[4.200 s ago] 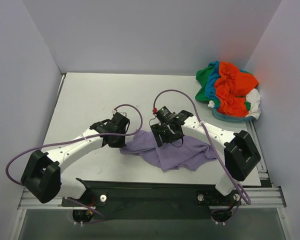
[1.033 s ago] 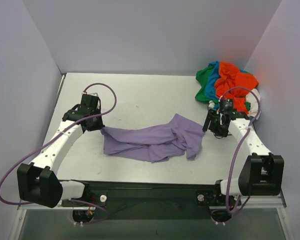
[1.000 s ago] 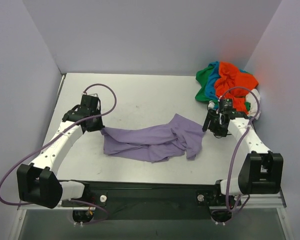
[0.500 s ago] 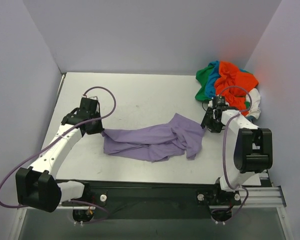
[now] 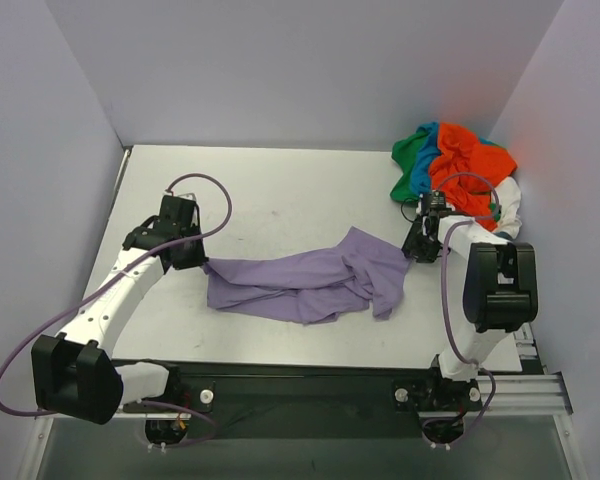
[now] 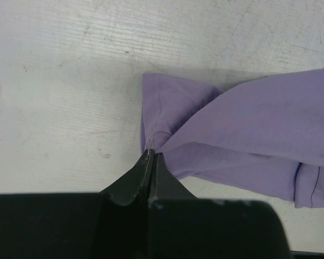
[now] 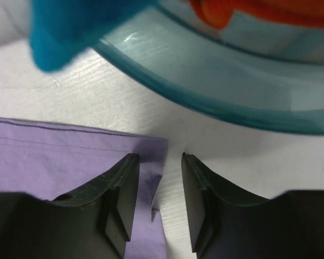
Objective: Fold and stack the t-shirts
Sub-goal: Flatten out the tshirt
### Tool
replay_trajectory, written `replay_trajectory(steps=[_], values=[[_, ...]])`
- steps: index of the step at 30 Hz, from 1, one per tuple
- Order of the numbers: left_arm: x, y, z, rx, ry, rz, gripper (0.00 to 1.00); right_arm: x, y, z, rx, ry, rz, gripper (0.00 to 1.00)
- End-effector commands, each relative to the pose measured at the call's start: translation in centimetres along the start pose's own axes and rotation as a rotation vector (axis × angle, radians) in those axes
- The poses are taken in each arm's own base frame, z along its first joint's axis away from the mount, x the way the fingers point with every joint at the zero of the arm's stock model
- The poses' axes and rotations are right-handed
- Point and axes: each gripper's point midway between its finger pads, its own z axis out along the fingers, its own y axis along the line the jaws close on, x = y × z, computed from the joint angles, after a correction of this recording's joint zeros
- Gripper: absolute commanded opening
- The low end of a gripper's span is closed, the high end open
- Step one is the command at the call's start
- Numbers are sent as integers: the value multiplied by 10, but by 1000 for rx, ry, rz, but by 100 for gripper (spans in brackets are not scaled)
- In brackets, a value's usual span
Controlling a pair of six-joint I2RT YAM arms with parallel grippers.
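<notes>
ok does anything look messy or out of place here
The lavender t-shirt lies bunched and twisted mid-table, its left end pinched in the left pincer. At the far right, the other t-shirts spill crumpled over the rim of the teal tub.

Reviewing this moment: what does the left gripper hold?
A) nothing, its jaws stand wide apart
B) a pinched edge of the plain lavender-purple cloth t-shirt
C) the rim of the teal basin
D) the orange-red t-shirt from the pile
B: in the left wrist view the left gripper is shut, and a gathered edge of the lavender-purple t-shirt is pinched between its tips.
</notes>
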Motion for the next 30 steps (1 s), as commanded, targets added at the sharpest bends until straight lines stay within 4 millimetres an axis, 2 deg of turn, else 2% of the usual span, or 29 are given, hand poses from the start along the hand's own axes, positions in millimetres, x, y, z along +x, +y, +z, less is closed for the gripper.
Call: replay_trajectory(steps=[1,4,12,15,17,20,24,26,27,29,30], values=[[-16,-3,-5,6,-36,-5,0,-12,4,-2,1,-13,15,35],[-15,-2,-5,4,-32,-3,0,-10,10,0,-26,13,12,28],[-14,0,-7,0,-40,-7,0,-9,10,5,-8,51,9,24],[-12,0,-7,-1,-37,-8,0,-7,11,7,-11,68,3,14],[-11,1,-6,3,-35,-11,0,-5,10,8,-7,76,-1,2],[-13,1,-5,3,-39,-14,0,-4,9,2,-9,72,-5,0],[-20,7,-6,-30,-52,-20,0,-20,13,-27,-39,7,-7,0],[-26,15,-7,-70,-57,-26,0,-38,15,-55,-62,-65,-2,0],[-35,15,-11,-79,-77,-33,0,-45,16,-66,-71,-92,1,0],[-46,22,-13,-120,-89,-41,0,-67,21,-102,-105,-176,10,0],[-63,21,-22,-118,-130,-57,0,-74,23,-114,-120,-203,13,0]])
